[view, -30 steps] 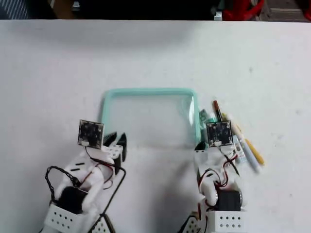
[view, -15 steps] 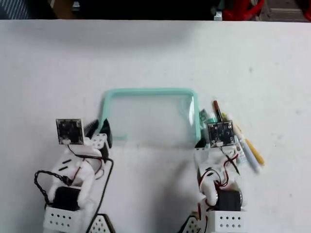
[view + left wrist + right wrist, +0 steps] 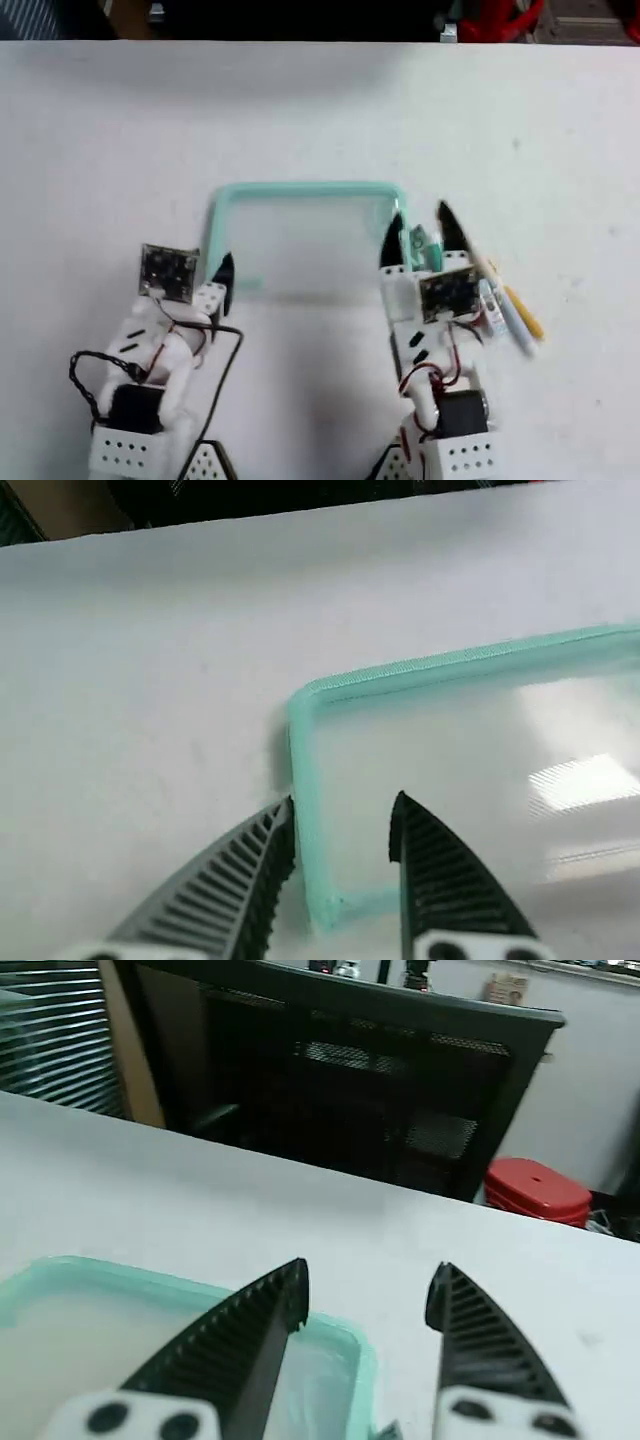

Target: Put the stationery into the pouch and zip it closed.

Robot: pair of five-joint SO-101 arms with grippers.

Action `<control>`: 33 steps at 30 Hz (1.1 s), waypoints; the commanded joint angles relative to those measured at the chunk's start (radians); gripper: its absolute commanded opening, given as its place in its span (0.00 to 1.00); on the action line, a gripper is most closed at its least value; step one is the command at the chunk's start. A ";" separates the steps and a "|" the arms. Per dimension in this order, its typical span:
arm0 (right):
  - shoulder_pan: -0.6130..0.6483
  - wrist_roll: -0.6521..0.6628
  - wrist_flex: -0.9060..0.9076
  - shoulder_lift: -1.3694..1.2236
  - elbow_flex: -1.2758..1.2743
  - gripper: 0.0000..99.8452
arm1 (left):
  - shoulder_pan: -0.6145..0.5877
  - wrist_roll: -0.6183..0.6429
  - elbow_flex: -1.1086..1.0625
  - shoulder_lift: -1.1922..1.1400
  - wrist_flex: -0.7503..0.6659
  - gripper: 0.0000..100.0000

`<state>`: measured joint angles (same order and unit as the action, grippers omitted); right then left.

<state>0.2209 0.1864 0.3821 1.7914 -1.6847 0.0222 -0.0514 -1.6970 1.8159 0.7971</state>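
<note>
"Where's the pouch [image 3: 300, 235] [image 3: 450, 750] [image 3: 100, 1330]?"

"Flat on the white table [image 3: 300, 100], in the middle. The left gripper [image 3: 222, 268] [image 3: 340, 815] has its fingers spread either side of the pouch's left edge, close to the near corner."

"And the other one?"

"The right gripper [image 3: 418, 220] [image 3: 372, 1275] is spread wide too, over the pouch's right edge."

"The pens [image 3: 510, 310]?"

"In a heap on the table, just right of the pouch, beside the right gripper."
</note>
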 commanded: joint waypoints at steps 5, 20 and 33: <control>-0.061 0.005 0.110 0.001 -0.006 0.26 | -0.010 -0.051 0.003 0.004 0.018 0.18; -0.073 0.222 0.265 0.001 -0.005 0.21 | -0.010 -0.164 0.041 0.004 0.092 0.18; 0.024 0.133 0.441 -0.214 0.232 0.21 | -0.008 -0.166 0.100 0.001 0.132 0.18</control>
<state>0.1995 0.3751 0.7702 1.7346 -1.6111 0.0207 -0.2079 -1.6525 1.8159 0.9306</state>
